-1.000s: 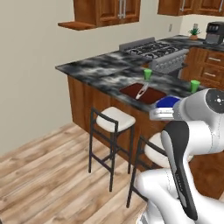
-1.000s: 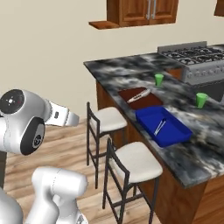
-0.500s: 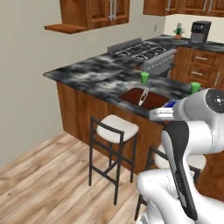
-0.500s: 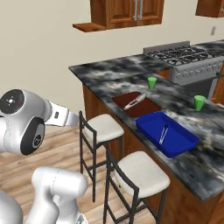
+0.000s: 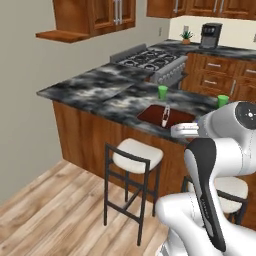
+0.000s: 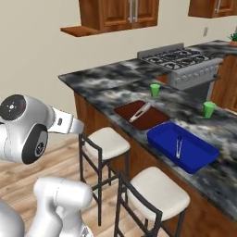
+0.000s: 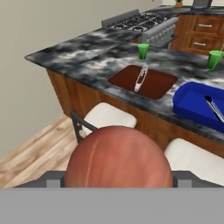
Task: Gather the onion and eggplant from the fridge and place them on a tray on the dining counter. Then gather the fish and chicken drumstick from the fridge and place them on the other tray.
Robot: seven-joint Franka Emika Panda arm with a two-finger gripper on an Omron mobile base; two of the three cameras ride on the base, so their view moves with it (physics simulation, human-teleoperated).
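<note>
Onion [image 7: 118, 157] in end effector [image 7: 118, 177]; trays hold tongs.

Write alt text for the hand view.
A round reddish-brown onion sits held between the fingers, close to the camera. Beyond it, a dark marble counter carries a brown tray, a blue tray and two green cups, with white stools below.

onion [image 7: 118, 157] between the jaws and cut by the bottom band, blue tray [image 7: 199, 106] clipped at right edge
</note>
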